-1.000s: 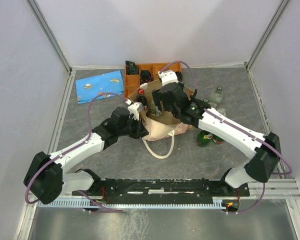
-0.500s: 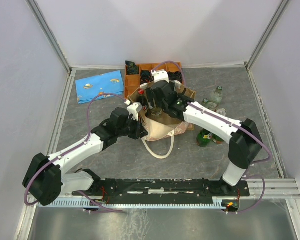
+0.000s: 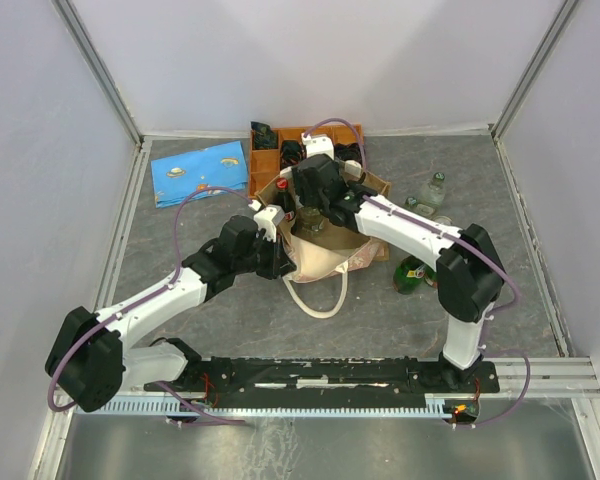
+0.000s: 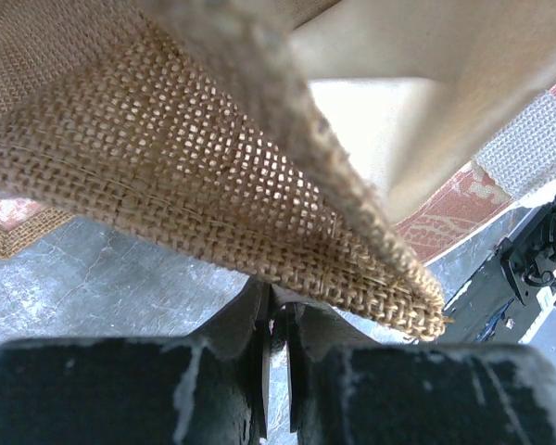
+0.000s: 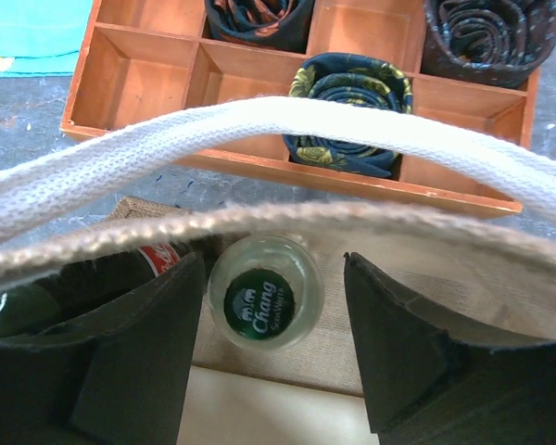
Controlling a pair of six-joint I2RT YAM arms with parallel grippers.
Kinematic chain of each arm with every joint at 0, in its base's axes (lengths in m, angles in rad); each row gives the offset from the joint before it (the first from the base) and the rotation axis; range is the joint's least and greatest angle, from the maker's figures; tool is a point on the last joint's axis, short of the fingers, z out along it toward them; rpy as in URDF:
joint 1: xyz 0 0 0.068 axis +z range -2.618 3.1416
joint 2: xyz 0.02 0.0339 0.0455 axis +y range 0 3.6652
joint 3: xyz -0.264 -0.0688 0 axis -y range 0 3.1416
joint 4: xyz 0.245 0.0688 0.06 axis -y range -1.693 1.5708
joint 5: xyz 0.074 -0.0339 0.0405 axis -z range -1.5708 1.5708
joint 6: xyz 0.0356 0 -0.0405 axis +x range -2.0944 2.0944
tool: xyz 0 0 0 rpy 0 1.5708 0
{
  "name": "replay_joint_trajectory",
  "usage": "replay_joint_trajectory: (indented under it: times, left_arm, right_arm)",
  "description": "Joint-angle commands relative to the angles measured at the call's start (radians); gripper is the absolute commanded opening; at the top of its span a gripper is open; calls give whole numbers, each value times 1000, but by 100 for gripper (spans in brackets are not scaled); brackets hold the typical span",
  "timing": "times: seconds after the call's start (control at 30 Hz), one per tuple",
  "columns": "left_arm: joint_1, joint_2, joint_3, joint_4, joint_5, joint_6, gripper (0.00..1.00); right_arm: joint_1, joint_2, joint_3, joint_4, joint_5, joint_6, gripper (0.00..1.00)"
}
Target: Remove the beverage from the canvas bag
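Note:
The tan canvas bag [image 3: 332,262] stands at the table's middle with its cream handle [image 3: 320,300] lying toward me. My left gripper [image 3: 278,255] is shut on the bag's woven rim [image 4: 287,269] at its left side. My right gripper [image 5: 273,324] is open over the bag's mouth, jaws either side of a clear glass bottle with a green Chang cap [image 5: 264,303] standing inside. A dark bottle with a red label [image 5: 157,260] stands left of it in the bag. A cream handle [image 5: 259,130] crosses the right wrist view above the bottle.
An orange compartmented tray [image 3: 280,150] with rolled ties [image 5: 352,88] sits behind the bag. A blue patterned cloth [image 3: 200,172] lies at the back left. Several bottles [image 3: 415,275] lie and stand on the table right of the bag, one clear one [image 3: 436,187] upright.
My right gripper has moved left and toward the back over the bag's mouth, and its elbow has swung in. The left arm and the bag have stayed put.

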Motion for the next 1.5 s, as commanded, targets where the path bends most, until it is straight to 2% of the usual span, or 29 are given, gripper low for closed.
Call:
replay_joint_trajectory:
  times: [0.0, 0.3, 0.33, 0.37, 0.47, 0.5, 0.77, 0.9, 1.07, 1.23, 1.47]
  left_arm:
    - [-3, 7, -23, -97, -25, -12, 3]
    - [-3, -2, -28, -97, -31, -12, 3]
    - [-4, -2, -27, -96, -31, -12, 3]
    - [-3, -2, -28, -96, -31, -11, 3]
    - [-2, -4, -27, -97, -32, -11, 3]
    - [-3, -4, -27, -97, -32, -11, 3]
    - [-3, -14, -31, -95, -39, -11, 3]
    - [-3, -15, -35, -92, -38, -11, 3]
    - [-3, -17, -37, -90, -36, -9, 3]
    - [-4, -17, -32, -80, -31, -9, 3]
    - [-3, 5, -26, -95, -44, -11, 3]
  right_arm:
    - [2, 31, 63, 32, -22, 13, 65]
    - [2, 45, 28, 21, -14, 27, 50]
    - [2, 45, 23, 18, -11, 29, 46]
    - [2, 44, 14, 18, -8, 30, 39]
    - [2, 34, 3, 20, 0, 25, 2]
    - [2, 28, 3, 20, 5, 19, 0]
    - [19, -142, 45, 31, 45, -118, 0]
    - [59, -245, 98, -24, 95, -210, 0]
    - [148, -378, 151, -150, 160, -269, 0]
    - [259, -528, 122, -264, 216, -284, 0]
    - [491, -713, 42, -443, 420, -226, 0]
